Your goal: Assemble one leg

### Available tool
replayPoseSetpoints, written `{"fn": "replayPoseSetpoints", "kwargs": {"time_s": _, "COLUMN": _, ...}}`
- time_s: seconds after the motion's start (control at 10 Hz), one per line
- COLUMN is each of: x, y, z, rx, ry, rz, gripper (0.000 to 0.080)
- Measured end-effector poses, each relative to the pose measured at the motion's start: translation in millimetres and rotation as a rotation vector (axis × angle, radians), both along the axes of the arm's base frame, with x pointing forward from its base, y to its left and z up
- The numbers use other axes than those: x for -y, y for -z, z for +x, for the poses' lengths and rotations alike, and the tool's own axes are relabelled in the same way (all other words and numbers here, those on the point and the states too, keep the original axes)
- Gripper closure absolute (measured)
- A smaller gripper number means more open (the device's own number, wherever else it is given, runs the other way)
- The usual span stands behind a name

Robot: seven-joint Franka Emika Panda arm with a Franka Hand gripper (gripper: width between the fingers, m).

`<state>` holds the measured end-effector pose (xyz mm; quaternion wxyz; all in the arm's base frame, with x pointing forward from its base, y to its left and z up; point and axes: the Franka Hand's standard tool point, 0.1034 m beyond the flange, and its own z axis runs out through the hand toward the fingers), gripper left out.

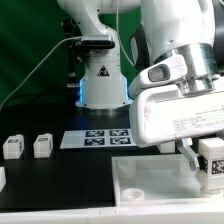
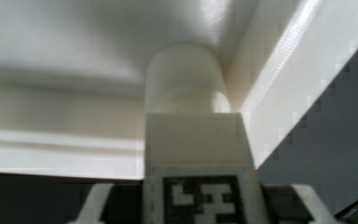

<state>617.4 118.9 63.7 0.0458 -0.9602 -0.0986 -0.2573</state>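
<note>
White and blocky, the leg (image 1: 211, 157) (image 2: 197, 140) is hanging in the gripper (image 1: 203, 152), whose fingers are clamping it from both sides with its marker tag facing outward. In the wrist view, the leg's square end is at the round socket in an inner corner of the tray (image 2: 87, 70), though I cannot tell whether it is touching there or stopping just short. The tray (image 1: 150, 163) is lying by the worktop's near edge at the exterior view's right, so the leg is sitting over that corner. By my reading, the pick-up is done and the seating and fastening are what is left; no leg is showing as fixed yet. Two spare legs (image 1: 12, 147) (image 1: 42, 147) are lying toward the exterior view's left edge, well apart from the gripper, with the marker board (image 1: 100, 137) lying between them and the tray.
</note>
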Motion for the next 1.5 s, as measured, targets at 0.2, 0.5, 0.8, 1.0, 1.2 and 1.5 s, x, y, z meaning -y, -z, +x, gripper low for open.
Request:
{"fn": "replayPoseSetpoints", "kwargs": {"time_s": 0.2, "x": -0.2, "y": -0.4, "z": 0.1, "rx": 0.002, "ry": 0.008, "rz": -0.001, "gripper": 0.0509}}
{"fn": "replayPoseSetpoints", "kwargs": {"time_s": 0.5, "x": 0.2, "y": -0.1, "z": 0.0, "rx": 0.001, "ry": 0.008, "rz": -0.001, "gripper": 0.0243}}
{"fn": "replayPoseSetpoints", "kwargs": {"time_s": 0.8, "x": 0.2, "y": -0.1, "z": 0.0, "rx": 0.001, "ry": 0.008, "rz": -0.001, "gripper": 0.0156}}
{"fn": "replayPoseSetpoints", "kwargs": {"time_s": 1.0, "x": 0.2, "y": -0.1, "z": 0.0, "rx": 0.001, "ry": 0.008, "rz": -0.001, "gripper": 0.0151}}
{"fn": "replayPoseSetpoints", "kwargs": {"time_s": 1.2, "x": 0.2, "y": -0.1, "z": 0.0, "rx": 0.001, "ry": 0.008, "rz": -0.001, "gripper": 0.015}}
{"fn": "replayPoseSetpoints", "kwargs": {"time_s": 1.5, "x": 0.2, "y": -0.1, "z": 0.0, "rx": 0.001, "ry": 0.008, "rz": -0.001, "gripper": 0.015}}
